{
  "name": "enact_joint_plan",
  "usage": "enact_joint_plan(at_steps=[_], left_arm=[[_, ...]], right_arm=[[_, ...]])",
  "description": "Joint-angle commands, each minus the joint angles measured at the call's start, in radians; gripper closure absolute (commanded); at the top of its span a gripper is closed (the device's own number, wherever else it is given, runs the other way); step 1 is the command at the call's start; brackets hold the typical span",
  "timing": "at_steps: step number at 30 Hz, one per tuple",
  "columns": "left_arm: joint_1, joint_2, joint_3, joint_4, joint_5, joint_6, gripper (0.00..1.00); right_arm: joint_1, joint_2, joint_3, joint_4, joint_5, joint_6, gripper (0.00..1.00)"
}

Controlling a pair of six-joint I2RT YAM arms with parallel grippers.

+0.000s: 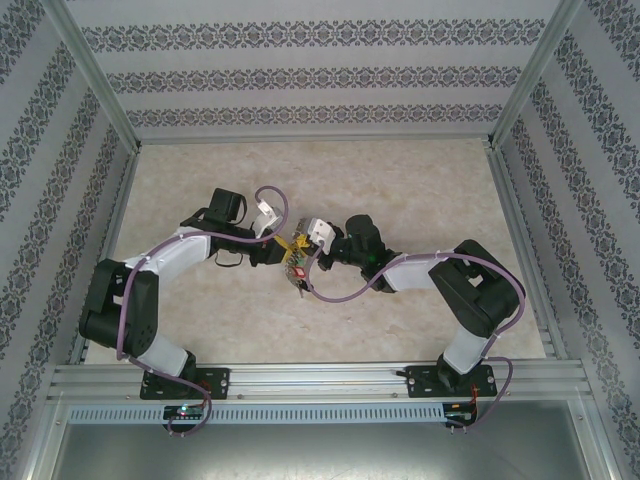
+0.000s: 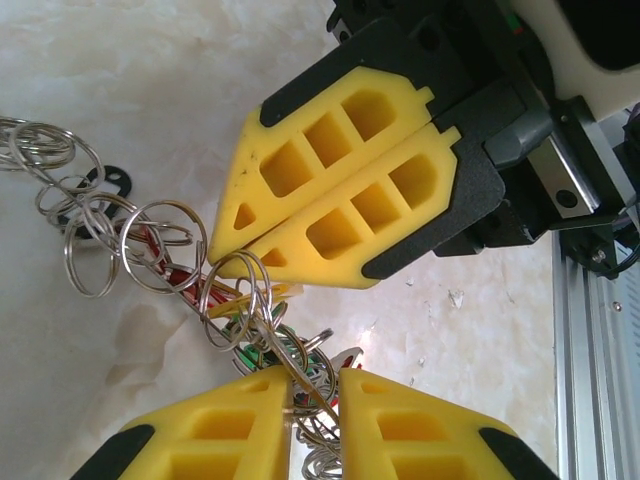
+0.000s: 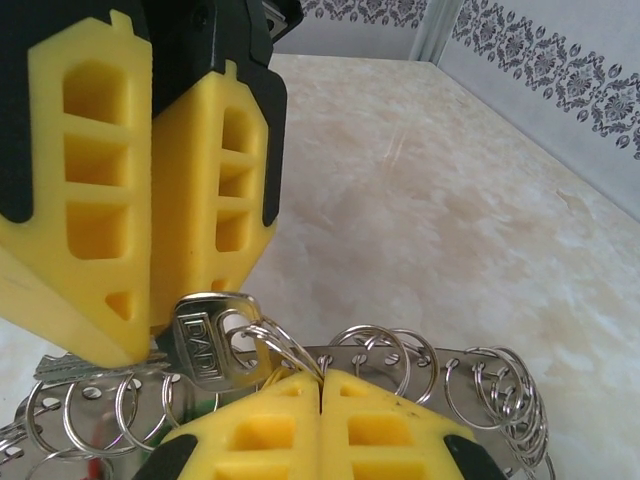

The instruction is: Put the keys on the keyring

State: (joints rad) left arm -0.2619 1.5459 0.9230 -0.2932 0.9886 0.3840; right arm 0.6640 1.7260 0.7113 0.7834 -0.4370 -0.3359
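Threading step: left end effector (image 3: pixel 145 340) closing on silver key (image 3: pixel 205 345), lower left; right end effector (image 3: pixel 320 385) pinching its split ring (image 3: pixel 285 345). Next, likely: fine alignment onto keyring (image 3: pixel 455 352).

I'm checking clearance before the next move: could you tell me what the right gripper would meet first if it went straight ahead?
Most likely the small rings right at the tips of the right gripper, then the silver key and the left gripper just behind, though depth is unclear.
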Motion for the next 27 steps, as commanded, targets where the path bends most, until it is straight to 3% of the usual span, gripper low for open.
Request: enact_joint_plan(at_steps=[1, 4, 12, 17, 21, 23, 27], left_arm=[[-0.015, 0.023, 0.04, -0.047, 0.06, 0.016, 0.86], [-0.026, 0.008, 0.034, -0.035, 0.051, -0.013, 1.0], [-0.064, -0.086, -0.02, -0.025, 0.09, -0.049, 1.0], [-0.083, -0.097, -0.03, -0.01, 0.069, -0.088, 0.72], [-0.076, -0.131, -0.055, 0.055, 0.006, -0.138, 0.68], [-0.072, -0.138, -0.057, 0.063, 0.013, -0.151, 0.62], [-0.056, -0.16, -0.058, 0.073, 0.024, -0.174, 0.59]], right_arm=[[0.011, 0.011, 0.027, 0.044, 0.007, 0.021, 1.0], [0.018, 0.01, 0.025, 0.043, 0.021, 0.021, 1.0], [0.033, 0.021, 0.028, 0.053, 0.031, 0.025, 1.0], [0.037, 0.024, 0.027, 0.065, 0.027, 0.036, 1.0], [0.038, 0.015, 0.012, 0.071, 0.024, 0.043, 1.0], [0.039, 0.012, 0.004, 0.075, 0.018, 0.049, 1.0], [0.041, 0.015, -0.003, 0.088, 0.007, 0.062, 1.0]])
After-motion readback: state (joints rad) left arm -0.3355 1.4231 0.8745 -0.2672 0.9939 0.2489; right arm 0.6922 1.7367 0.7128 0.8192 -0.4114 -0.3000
